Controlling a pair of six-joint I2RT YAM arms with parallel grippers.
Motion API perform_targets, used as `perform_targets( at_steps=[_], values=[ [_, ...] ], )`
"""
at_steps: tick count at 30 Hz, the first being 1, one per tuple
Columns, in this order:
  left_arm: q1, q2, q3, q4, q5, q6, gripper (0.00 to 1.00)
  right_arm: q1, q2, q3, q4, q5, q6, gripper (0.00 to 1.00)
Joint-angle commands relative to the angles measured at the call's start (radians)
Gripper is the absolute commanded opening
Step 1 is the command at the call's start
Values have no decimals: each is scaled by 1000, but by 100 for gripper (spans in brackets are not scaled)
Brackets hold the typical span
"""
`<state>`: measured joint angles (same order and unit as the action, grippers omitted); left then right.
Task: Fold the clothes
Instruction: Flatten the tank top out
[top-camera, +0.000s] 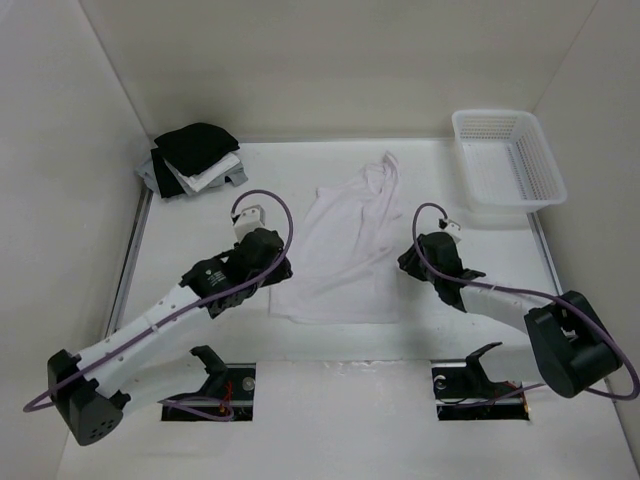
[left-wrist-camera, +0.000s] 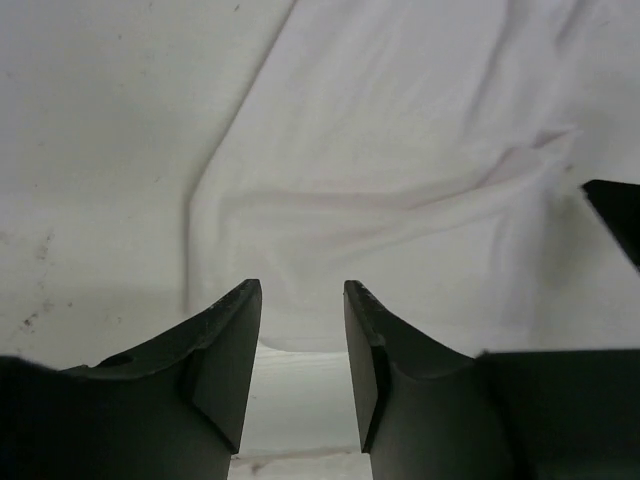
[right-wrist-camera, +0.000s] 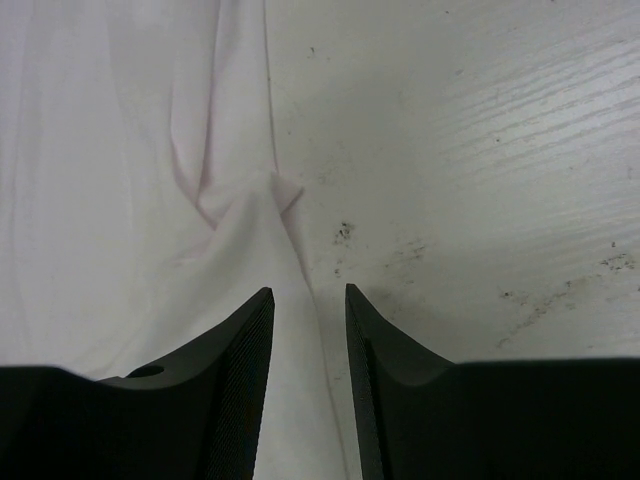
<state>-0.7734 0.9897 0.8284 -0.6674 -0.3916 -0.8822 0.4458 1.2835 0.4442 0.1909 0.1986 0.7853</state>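
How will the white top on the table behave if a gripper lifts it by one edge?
Probably floppy: the white top lies flat with soft wrinkles, so it would likely drape and hang. It looks thin, so it is likely light. Pushed on the table, it would probably bunch rather than slide whole.

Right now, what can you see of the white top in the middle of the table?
The white top is thin, soft, wrinkly fabric. It is bunched at the far end. It lies spread on the table, hem nearest the arms, not yet folded. The left gripper is open over its left edge near a hem corner, and the right gripper is open over its right edge. Neither holds fabric.
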Motion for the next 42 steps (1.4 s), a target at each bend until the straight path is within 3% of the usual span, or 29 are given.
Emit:
perform_targets(
  at_steps=[1, 4, 8, 14, 18, 21, 23, 25, 27, 28, 32, 37, 40, 42],
  values=[
    [-34, -51, 63, -216, -99, -8, 42, -9, 25, 7, 71, 1, 9, 40],
    [-37, -88, 6, -218, -156, -30, 42, -8, 22, 8, 74, 1, 11, 40],
    [-40, -100, -161, -143, -122, -122, 38, -5, 36, 14, 74, -2, 11, 36],
    [-53, -86, -350, 72, -38, -212, 39, 24, 17, 10, 64, -18, 14, 15],
    [-37, -39, -409, 199, -3, -198, 41, 26, 37, 10, 64, -22, 17, 20],
    [-22, -16, -442, 296, 29, -181, 41, 26, 56, 17, 68, -28, 20, 34],
    [-4, -5, -451, 351, 42, -163, 31, 26, 69, 16, 74, -31, 35, 36],
    [10, 3, -442, 382, 54, -140, 12, 26, 91, 22, 79, -44, 42, 36],
    [30, -8, -401, 356, 51, -98, 0, 26, 114, 28, 97, -65, 43, 31],
    [36, -23, -367, 315, 48, -72, 0, 26, 129, 31, 108, -79, 45, 25],
    [29, -75, -192, 9, -6, -12, 0, 20, 165, 40, 130, -105, 57, 4],
    [4, -95, -36, -285, -71, 2, 21, 17, 166, 47, 122, -71, 63, 2],
    [-2, -135, -12, -343, -105, -9, 38, 23, 171, 53, 117, -56, 65, 3],
    [3, -146, -50, -331, -99, -35, 41, 23, 169, 53, 116, -47, 65, 10]
  ],
)
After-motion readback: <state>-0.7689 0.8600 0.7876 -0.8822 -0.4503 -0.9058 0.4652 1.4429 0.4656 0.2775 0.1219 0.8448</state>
